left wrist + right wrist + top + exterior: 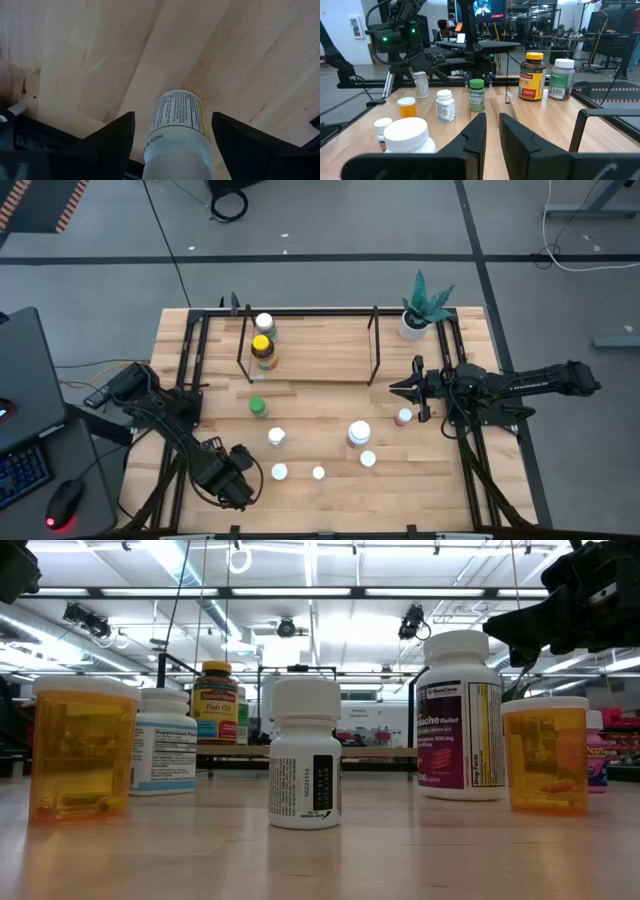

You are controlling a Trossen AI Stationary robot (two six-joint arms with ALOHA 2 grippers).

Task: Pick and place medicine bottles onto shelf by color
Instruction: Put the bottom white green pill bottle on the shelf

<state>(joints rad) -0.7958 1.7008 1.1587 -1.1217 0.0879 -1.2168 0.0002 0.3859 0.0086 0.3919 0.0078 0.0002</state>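
Observation:
My left gripper (240,463) is at the table's near left, open, with a finger on each side of a small white-capped bottle (176,131) that stands on the table. Whether a finger touches it, I cannot tell. My right gripper (403,389) hangs at the right, level, pointing left, slightly open and empty (492,122). The shelf (320,365) at the back holds a white-capped bottle (264,323) and a yellow-capped one (262,346). A green-capped bottle (258,407), a pink-capped one (403,417) and several white-capped ones, among them a large one (358,433), stand on the table.
A white pot with a green plant (424,308) stands at the far right corner beside the shelf. Black metal frame rods (190,370) run along the table's left and right sides. A laptop (25,395) and a mouse (64,502) lie left of the table.

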